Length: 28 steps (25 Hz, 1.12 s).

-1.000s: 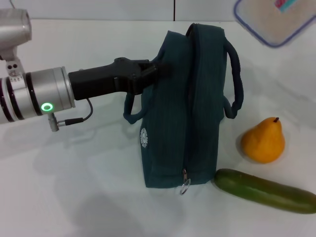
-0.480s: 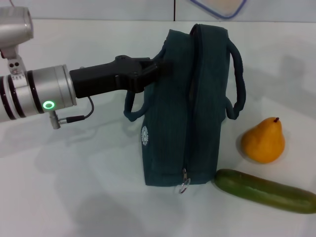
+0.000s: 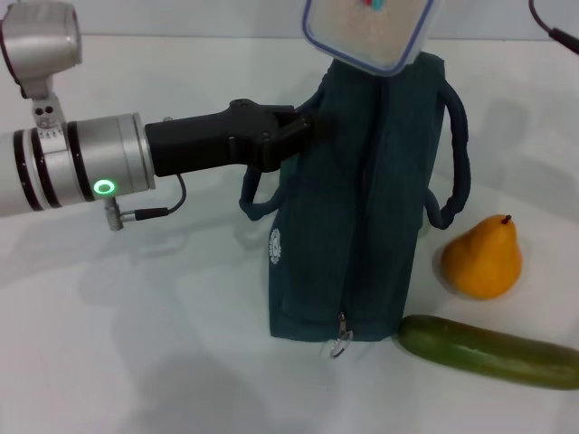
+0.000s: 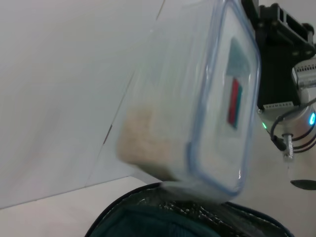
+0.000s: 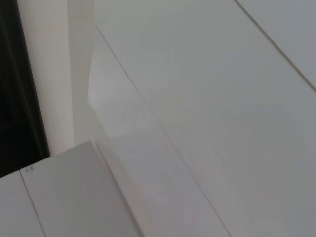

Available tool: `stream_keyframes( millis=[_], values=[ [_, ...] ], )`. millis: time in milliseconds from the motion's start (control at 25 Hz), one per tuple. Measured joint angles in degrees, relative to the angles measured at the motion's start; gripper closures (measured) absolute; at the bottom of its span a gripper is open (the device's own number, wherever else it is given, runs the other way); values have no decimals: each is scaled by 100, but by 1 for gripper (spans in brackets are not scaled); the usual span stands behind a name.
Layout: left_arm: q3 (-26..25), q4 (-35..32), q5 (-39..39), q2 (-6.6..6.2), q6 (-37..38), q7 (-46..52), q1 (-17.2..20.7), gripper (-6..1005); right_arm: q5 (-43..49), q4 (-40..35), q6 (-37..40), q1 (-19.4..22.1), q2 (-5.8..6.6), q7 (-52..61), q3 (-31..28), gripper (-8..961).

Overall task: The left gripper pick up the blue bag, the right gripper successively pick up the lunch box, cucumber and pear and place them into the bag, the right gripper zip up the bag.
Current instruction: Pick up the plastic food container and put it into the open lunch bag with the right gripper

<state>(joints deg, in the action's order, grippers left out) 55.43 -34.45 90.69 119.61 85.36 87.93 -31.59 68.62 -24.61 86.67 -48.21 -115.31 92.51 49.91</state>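
Bag (image 3: pixel 348 208) upright on white table (image 3: pixel 136 344), dark teal-blue, zipper pull (image 3: pixel 340 342) hanging low on near face, small white logo (image 3: pixel 276 246) on left side, one loop handle (image 3: pixel 452 154) drooping on right, another (image 3: pixel 258 194) on left. Left gripper (image 3: pixel 303 127), black on silver arm with green ring light (image 3: pixel 106 188), reaching in from left and pinching upper left edge of bag, fingers pressed together on fabric. Lunch box (image 3: pixel 366 27), clear with blue-rimmed lid, hanging tilted directly over bag's open top, lower corner at or just above mouth; contact not discernible. From left wrist view, same lunch box (image 4: pixel 197 103) poised above silver-lined opening of bag (image 4: pixel 182 217), sticker (image 4: pixel 234 94) showing on lid, pale contents inside. Right gripper (image 4: pixel 276 54) seen only as black block behind lunch box in left wrist view; its fingers are clamped on the lunch box. Right wrist view showing only pale wall panels. Pear (image 3: pixel 482 256), orange-yellow with dark stem, standing on table just right of bag. Cucumber (image 3: pixel 488 351), dark green, lying in front of pear, its near end close beside bag's lower right corner.
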Motion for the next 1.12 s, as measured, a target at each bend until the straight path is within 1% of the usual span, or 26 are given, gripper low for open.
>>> stream_keyframes(
  millis=[160, 200, 280, 520, 720, 920, 1120],
  values=[
    [-32, -1, -7, 0, -7, -4, 6, 956, 0, -4, 44, 184, 6, -53, 118, 856],
    [-39, 0, -19, 0, -12, -4, 6, 956, 5, -17, 102, 329, 19, -65, 163, 856],
    [-43, 0, -40, 0, -21, -4, 8, 956, 9, -19, 135, 390, 25, -66, 184, 856],
    [-67, 0, -227, -5, -147, -12, 53, 956, 14, -167, 519, 848, 23, -70, 284, 856],
    [-69, 27, -251, -2, -168, -12, 57, 956, 67, -200, 622, 1150, 27, -77, 360, 857],
    [-68, 107, -254, 1, -188, -13, 18, 956, 471, -202, 566, 1228, 17, -176, 420, 857],
    [-65, 113, -254, 1, -237, -30, 4, 956, 720, -202, 255, 1150, -3, -200, 829, 852]
  ],
)
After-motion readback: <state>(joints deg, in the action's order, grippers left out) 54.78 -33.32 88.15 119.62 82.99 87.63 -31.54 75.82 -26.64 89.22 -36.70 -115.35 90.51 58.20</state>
